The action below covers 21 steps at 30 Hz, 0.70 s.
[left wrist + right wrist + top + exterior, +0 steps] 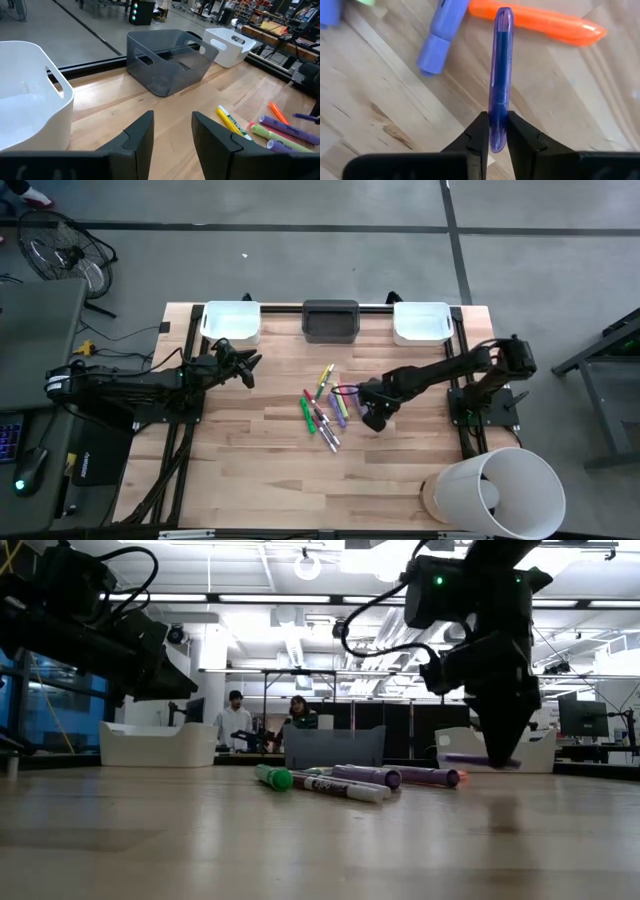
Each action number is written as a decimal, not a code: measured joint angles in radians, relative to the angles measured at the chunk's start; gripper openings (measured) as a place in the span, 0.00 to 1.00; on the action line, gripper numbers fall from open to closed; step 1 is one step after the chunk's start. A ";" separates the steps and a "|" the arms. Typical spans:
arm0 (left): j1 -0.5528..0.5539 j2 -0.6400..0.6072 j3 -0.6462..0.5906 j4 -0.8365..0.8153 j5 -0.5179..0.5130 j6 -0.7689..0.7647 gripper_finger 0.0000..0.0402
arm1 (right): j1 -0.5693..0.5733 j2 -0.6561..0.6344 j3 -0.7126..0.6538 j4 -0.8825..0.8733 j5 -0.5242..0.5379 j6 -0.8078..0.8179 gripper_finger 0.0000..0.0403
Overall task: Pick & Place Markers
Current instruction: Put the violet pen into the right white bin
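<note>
Your right gripper (493, 131) pinches a purple marker (500, 75) near one end, just beside the pile (325, 408); it looks light, stiff and slick, so a mid-barrel hold seems steadier.

One marker (500, 75) is pinched in the right hand (498, 136), raised off the surface (250, 450). The other markers (322, 412) are spread on the surface just left of that hand. Three bins (330, 321) are lined up beyond, at the far edge. The left hand (246, 367) is held well apart, nr the leftmost bin.
</note>
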 joint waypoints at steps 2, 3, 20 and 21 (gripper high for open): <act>0.000 0.000 0.000 0.000 0.000 0.000 0.33 | -0.003 -0.026 0.000 -0.001 0.010 0.002 0.10; 0.000 0.000 0.000 0.000 0.000 0.000 0.33 | -0.003 -0.039 0.000 -0.001 0.015 0.010 0.10; 0.000 0.000 0.000 0.000 0.000 0.000 0.33 | -0.163 -0.299 0.002 -0.153 0.188 0.075 0.10; 0.000 0.000 0.000 0.000 0.000 0.000 0.33 | -0.182 -0.314 0.002 -0.153 0.201 0.075 0.10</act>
